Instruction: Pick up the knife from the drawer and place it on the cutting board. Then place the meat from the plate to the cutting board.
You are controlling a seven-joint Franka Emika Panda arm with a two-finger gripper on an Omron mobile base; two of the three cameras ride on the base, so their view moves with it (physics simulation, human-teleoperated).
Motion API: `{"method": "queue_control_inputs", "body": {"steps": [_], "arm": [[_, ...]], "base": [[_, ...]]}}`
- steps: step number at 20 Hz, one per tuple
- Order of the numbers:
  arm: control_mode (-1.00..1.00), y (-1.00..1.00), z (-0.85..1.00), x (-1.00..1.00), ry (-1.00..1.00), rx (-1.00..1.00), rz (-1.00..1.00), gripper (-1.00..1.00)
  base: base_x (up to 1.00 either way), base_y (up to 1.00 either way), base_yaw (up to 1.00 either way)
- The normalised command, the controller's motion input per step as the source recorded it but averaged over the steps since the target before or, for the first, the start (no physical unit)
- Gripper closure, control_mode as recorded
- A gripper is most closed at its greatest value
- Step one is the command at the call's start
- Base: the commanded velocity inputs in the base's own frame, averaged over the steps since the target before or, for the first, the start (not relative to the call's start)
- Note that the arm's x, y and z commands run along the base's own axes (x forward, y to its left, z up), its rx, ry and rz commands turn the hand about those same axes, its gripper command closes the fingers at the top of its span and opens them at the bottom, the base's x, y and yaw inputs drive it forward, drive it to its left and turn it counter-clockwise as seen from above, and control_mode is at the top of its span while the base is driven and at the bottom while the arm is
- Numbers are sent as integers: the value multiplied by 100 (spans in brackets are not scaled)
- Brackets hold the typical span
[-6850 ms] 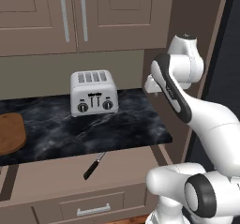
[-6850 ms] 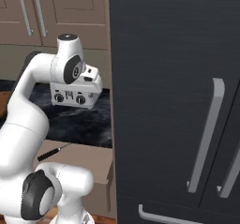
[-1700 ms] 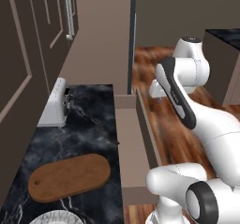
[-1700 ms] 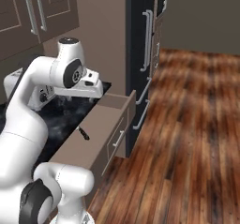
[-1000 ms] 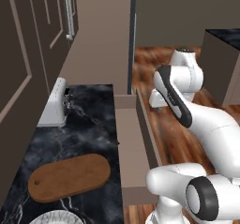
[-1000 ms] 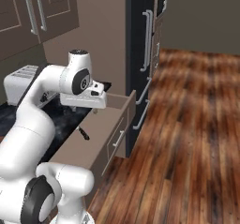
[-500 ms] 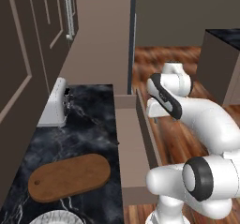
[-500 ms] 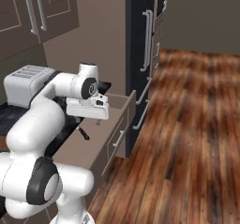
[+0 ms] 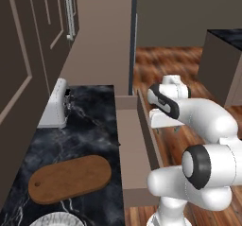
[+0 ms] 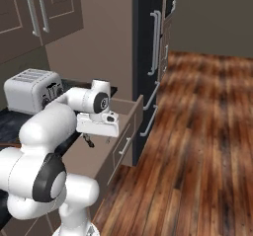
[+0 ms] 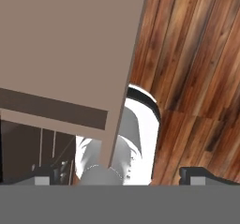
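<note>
A simulated kitchen seen from behind a white robot arm. A black marble desk [image 9: 90, 126] runs along the left wall under brown upper cabinets [image 9: 28, 40].

On the desk, a silver toaster [image 9: 56, 104] stands against the wall at the far end. Nearer the camera lies the cutting board [image 9: 70, 178], a brown wooden slab with rounded ends, flat on the marble and bare on top. Just in front of the board, at the bottom edge of the left base view, the ridged rim of the white plate [image 9: 56, 219] shows; what lies on it cannot be made out.

The tan drawer [image 9: 134, 149] stands pulled out from the desk edge, over the wooden floor [image 10: 197, 131]. In the left base view its flat inside is seen end on, and the knife cannot be picked out there. In the right base view a small dark shape hangs under the hand, above the drawer; whether it is the knife or the arm's own fingers cannot be told.

The arm bends low, with its hand over the drawer's outer side. The gripper [image 10: 89, 140] points down below the white hand block. In the hand view the two dark fingertips [image 11: 197, 172] sit far apart at the bottom corners, so the jaws are wide open with nothing between them. That view looks down past the drawer's front wall to the floor.
</note>
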Motion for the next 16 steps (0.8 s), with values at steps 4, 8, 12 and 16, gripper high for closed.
{"method": "queue_control_inputs", "body": {"steps": [4, 8, 12, 16], "arm": [[-100, -6, -36, 0, 3, -1, 0, -100], [-100, 0, -6, 7, 0, 0, 0, -100], [-100, 0, 0, 10, 0, 0, 0, -100], [-100, 0, -2, 18, 0, 0, 0, -100]], "base": [[0, 0, 0], [0, 0, 0], [0, 0, 0], [0, 0, 0]]}}
